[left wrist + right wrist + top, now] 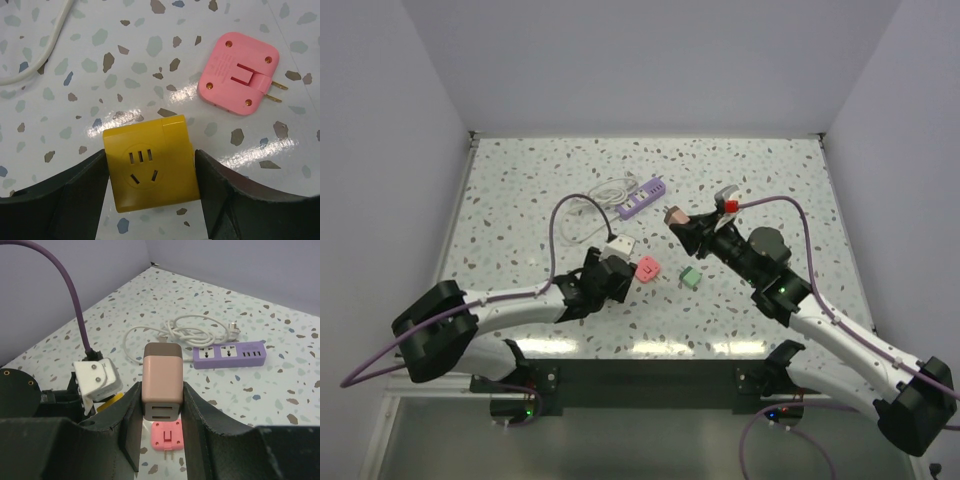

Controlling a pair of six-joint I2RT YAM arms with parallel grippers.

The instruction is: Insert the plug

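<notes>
My left gripper point(150, 172) is closing on a yellow socket adapter point(150, 165), socket holes facing up, low over the table; in the top view that gripper point(605, 275) sits left of centre. A pink flat plug point(240, 77) lies on the table just beyond it, prongs pointing right; it also shows in the top view point(648, 267). My right gripper point(161, 407) is shut on a pink-brown USB charger point(161, 375), held upright in the air above the pink plug point(167, 436). In the top view the right gripper point(677, 222) is at the centre.
A purple power strip point(643, 197) with a coiled white cord point(605, 190) lies at the back centre; it also shows in the right wrist view point(230, 354). A small green block point(690, 277) lies right of the pink plug. White walls bound the table.
</notes>
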